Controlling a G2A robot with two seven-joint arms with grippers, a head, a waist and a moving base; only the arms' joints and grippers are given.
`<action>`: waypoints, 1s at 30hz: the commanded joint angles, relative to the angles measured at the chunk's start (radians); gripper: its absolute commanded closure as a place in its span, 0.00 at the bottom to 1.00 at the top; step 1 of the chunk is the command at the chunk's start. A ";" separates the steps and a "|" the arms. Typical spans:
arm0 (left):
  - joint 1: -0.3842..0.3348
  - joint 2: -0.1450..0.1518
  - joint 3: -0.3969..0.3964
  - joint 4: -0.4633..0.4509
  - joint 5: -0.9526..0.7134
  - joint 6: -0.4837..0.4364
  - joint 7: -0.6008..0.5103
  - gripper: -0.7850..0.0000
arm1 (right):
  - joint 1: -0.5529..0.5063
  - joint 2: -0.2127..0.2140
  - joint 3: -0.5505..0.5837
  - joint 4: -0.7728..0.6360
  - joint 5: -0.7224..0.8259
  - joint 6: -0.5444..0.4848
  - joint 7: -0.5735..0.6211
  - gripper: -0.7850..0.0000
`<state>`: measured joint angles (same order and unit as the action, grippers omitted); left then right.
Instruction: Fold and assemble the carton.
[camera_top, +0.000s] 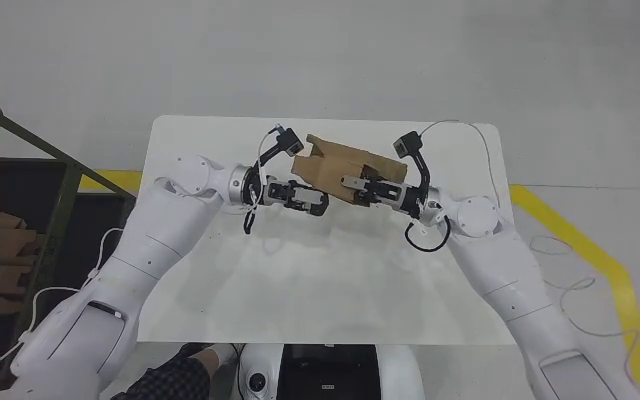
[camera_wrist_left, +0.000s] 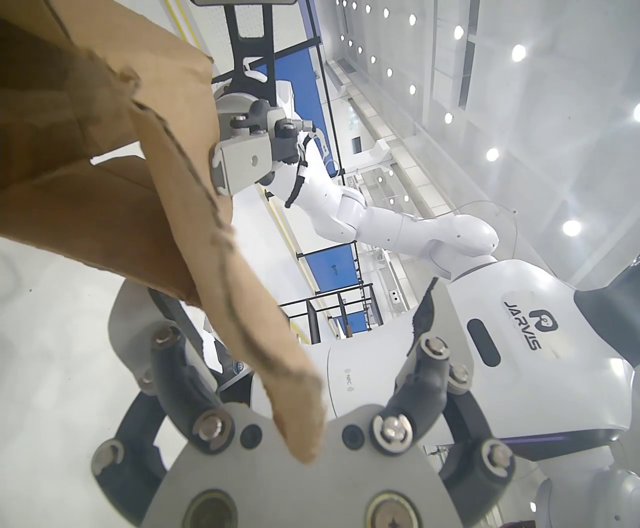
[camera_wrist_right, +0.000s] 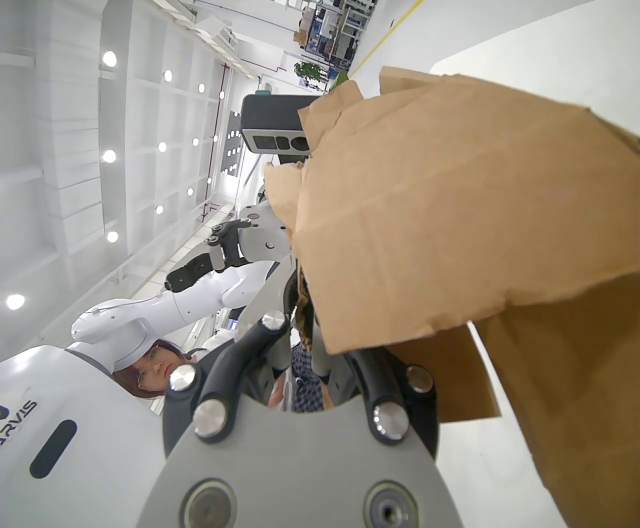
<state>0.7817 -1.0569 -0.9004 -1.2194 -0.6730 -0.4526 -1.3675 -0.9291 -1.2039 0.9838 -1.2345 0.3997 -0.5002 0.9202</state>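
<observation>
Two grippers meet over the far middle of the white table (camera_top: 300, 290), the half-folded brown carton (camera_top: 345, 165) between them: left gripper (camera_top: 318, 201) fingers (camera_wrist_left: 172, 365) spread apart around a loose flap (camera_wrist_left: 260, 340) (not pinching it), right gripper (camera_top: 350, 184) shut on the cardboard, holding it.

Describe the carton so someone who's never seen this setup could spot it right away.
Start at the white table and look to the middle of its far side, where the two arms meet. The carton is between the left tool and the right tool. It is the only brown cardboard thing there, with loose flaps sticking out.
</observation>
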 joint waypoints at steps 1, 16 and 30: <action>0.001 0.000 -0.003 0.000 0.000 0.000 0.000 0.00 | -0.001 0.000 0.003 0.002 -0.002 0.000 -0.008 1.00; 0.025 0.012 -0.053 0.011 -0.013 -0.002 0.002 0.00 | -0.005 0.007 0.067 0.012 0.045 -0.010 0.015 1.00; 0.056 0.031 -0.134 0.046 -0.017 -0.021 0.021 0.00 | -0.041 0.024 0.116 -0.040 0.087 -0.039 0.137 1.00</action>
<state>0.8389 -1.0247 -1.0371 -1.1761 -0.6949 -0.4720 -1.3481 -0.9676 -1.1796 1.1015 -1.2670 0.4822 -0.5389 1.0507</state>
